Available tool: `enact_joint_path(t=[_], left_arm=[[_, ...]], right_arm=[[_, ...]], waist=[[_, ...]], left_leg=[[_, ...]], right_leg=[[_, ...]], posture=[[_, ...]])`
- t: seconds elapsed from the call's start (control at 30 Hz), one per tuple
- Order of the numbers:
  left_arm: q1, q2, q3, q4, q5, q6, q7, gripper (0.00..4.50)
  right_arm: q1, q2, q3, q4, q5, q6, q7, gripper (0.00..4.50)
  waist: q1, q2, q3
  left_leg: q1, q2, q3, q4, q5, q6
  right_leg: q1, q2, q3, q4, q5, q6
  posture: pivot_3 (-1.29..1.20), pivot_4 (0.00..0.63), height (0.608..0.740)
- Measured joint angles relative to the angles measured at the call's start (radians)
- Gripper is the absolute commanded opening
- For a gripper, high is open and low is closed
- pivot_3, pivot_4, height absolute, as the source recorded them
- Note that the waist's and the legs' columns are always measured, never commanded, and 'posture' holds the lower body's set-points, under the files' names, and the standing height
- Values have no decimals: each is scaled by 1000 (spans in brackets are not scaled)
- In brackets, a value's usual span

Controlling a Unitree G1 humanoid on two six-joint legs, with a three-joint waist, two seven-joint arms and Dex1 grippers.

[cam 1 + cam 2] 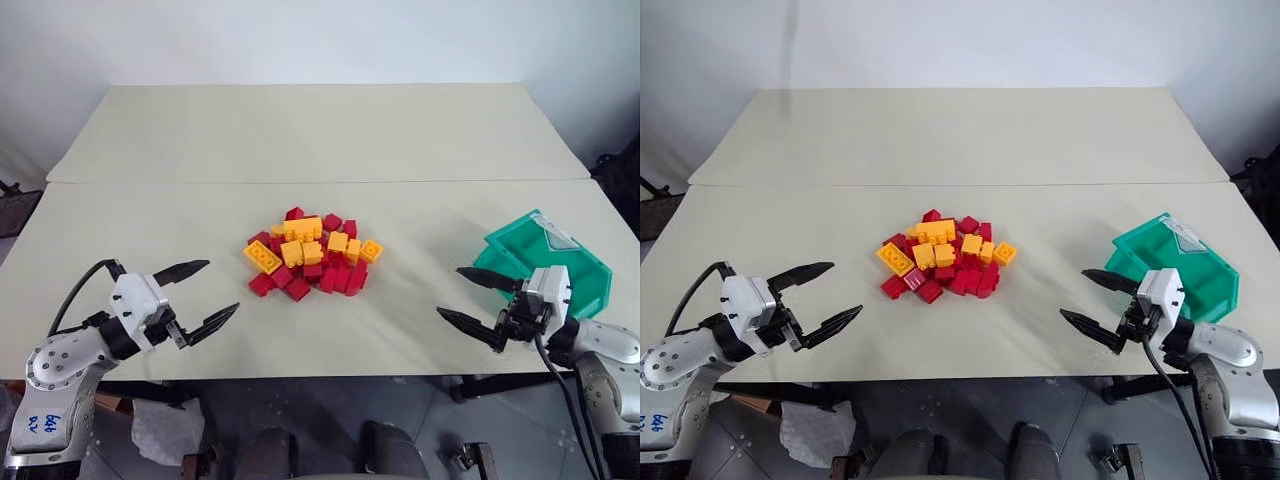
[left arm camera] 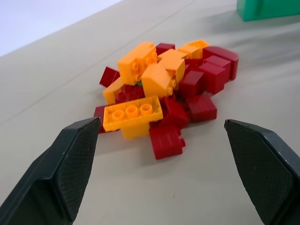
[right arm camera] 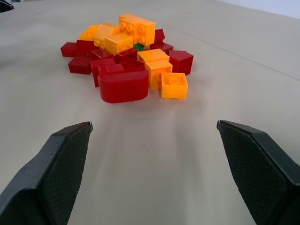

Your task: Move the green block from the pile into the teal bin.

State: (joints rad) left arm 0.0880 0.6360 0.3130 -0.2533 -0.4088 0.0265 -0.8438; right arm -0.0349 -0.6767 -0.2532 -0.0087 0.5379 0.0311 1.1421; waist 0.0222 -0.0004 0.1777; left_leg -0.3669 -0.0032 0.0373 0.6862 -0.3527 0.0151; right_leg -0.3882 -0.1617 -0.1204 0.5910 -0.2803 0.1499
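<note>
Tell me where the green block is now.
The green block sits mid-table, buried in the pile; a sliver peeks out between yellow-orange bricks and red bricks.

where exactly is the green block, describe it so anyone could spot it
On the table, go to the pile of bricks at its middle. The green block is a small sliver near the pile's centre, mostly buried under yellow-orange bricks. It is the only green piece.

Two beige tabletops (image 1: 330, 130) pushed together, pale wall (image 1: 300, 40) behind
</note>
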Motion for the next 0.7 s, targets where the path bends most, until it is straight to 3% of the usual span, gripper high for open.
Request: enact_joint_path(t=[0.23, 0.43, 0.53, 0.7], left_arm=[[10, 52, 2, -13, -41, 109, -26, 4500], [33, 31, 27, -15, -62, 75, -34, 4500], [57, 9, 47, -13, -76, 57, -38, 4500], [121, -14, 99, -5, -78, 42, -21, 4500]], right_arm=[[-11, 1, 0, 1, 3, 0, 4, 4457], [-57, 42, 31, -10, 19, 19, 3, 4457], [-101, 63, 88, -41, 20, 54, 1, 3870], [-221, 90, 218, -87, -14, 130, -26, 2186]], waist=[[1, 0, 0], [-1, 0, 0], [-5, 0, 0], [-10, 0, 0]], left_leg=[[-1, 0, 0, 0, 0, 0], [-1, 0, 0, 0, 0, 0], [0, 1, 0, 0, 0, 0], [-1, 1, -1, 0, 0, 0]], right_leg=[[-2, 0, 3, 1, 0, 0], [-3, 0, 3, 1, 0, 0], [-4, 0, 4, 1, 0, 0], [-4, 0, 5, 1, 0, 0]], posture=[[0, 150, 740], [0, 150, 740], [0, 150, 740], [0, 150, 740]])
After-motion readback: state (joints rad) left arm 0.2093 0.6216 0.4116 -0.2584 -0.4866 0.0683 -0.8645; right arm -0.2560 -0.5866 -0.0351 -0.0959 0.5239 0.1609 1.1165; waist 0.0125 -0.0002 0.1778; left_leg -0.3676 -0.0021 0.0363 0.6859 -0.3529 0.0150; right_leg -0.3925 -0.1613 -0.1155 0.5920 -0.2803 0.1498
